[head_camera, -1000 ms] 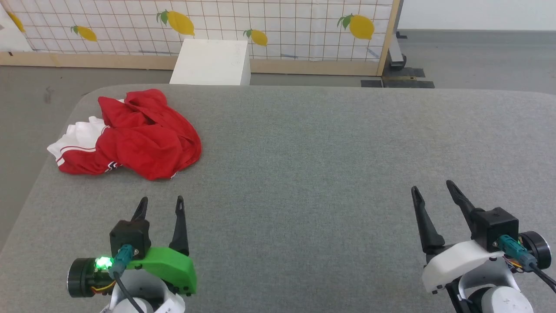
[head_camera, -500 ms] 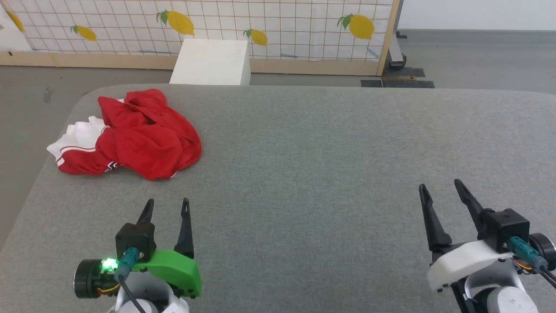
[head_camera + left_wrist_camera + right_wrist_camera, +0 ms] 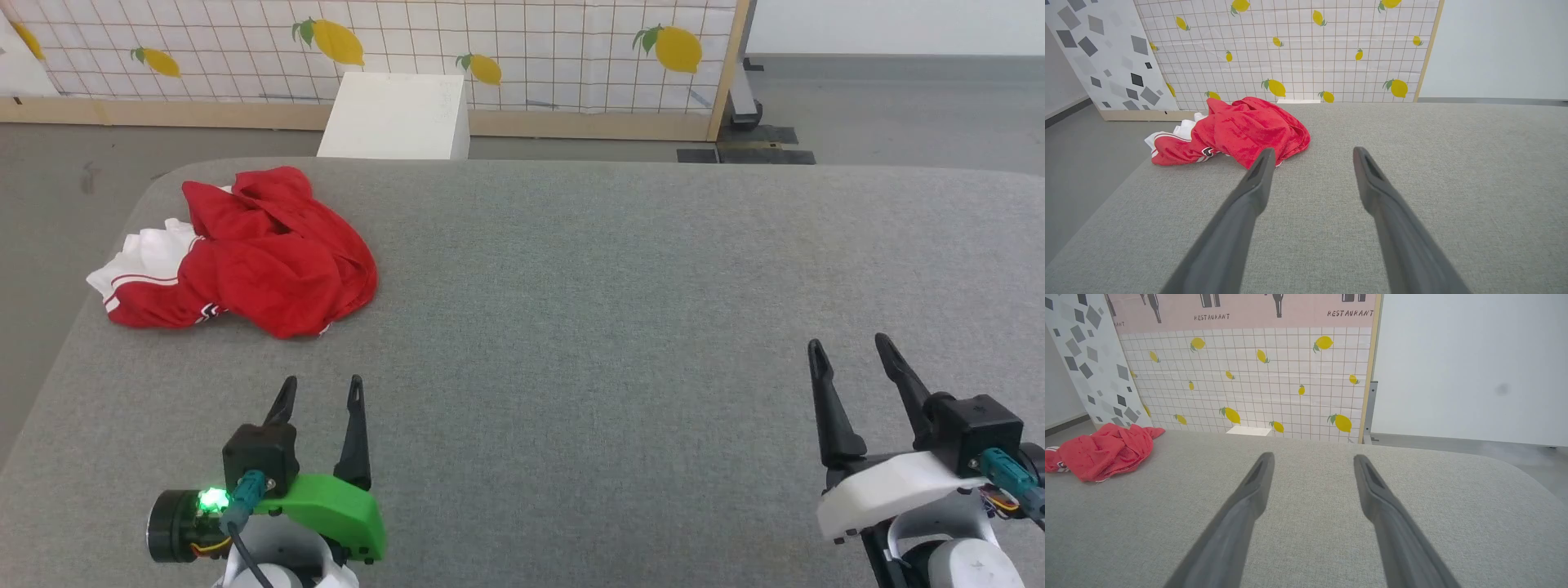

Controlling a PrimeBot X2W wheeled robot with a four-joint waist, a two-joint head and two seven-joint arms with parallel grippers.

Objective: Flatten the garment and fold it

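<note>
The red garment lies crumpled in a heap at the far left of the grey padded table, its white inside and striped trim showing at the left end. The left wrist view has the garment ahead and to the left; the right wrist view has the garment far to the left. My left gripper stands open over the near left of the table, a short way in front of the heap and apart from it. My right gripper stands open at the near right with nothing between its fingers.
A white box stands on the floor behind the table's far edge. A lemon-patterned screen with a wooden frame runs along the back. The table's left edge drops to grey floor just beside the garment.
Both grippers have drifted to the right; the left one has also sunk a little toward the near edge. The garment has not moved.
</note>
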